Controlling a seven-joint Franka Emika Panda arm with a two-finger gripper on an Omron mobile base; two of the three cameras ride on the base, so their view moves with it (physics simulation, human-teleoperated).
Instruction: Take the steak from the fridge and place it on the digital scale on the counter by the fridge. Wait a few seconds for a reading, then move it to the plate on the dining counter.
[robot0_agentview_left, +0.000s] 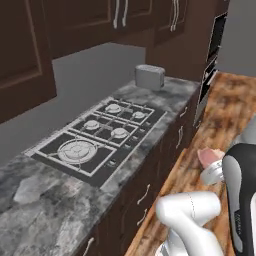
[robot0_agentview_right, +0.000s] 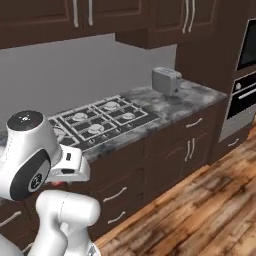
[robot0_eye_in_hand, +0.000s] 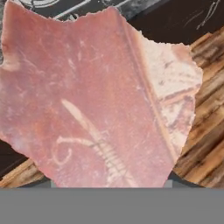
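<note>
Steak (robot0_eye_in_hand: 96, 100) is seen pressed close against the hand camera, a pink-red slab with pale fat along one edge, so it is judged to be carried in the gripper, whose jaws are taken to be closed partway on the meat; the finger tips themselves are covered by it. In the left base view a small pink piece of the steak (robot0_agentview_left: 209, 156) shows just beyond the arm's wrist, above the wooden floor (robot0_agentview_left: 225, 110) and clear of any surface. The meat is held high and away from the cabinets, presumably so it can be carried across the kitchen without brushing anything.

To the arm's left a grey marbled tabletop (robot0_agentview_left: 45, 210) is seen, with a gas hob (robot0_agentview_left: 97, 140) set into it and a silver toaster (robot0_agentview_left: 149, 76) near the far end. Dark cabinet doors (robot0_agentview_right: 185, 150) run below, and a wall oven (robot0_agentview_right: 245, 95) stands past the corner. Neither scale nor plate can be made out, so how far the task has gone cannot be settled; a transit stage is judged likely.
</note>
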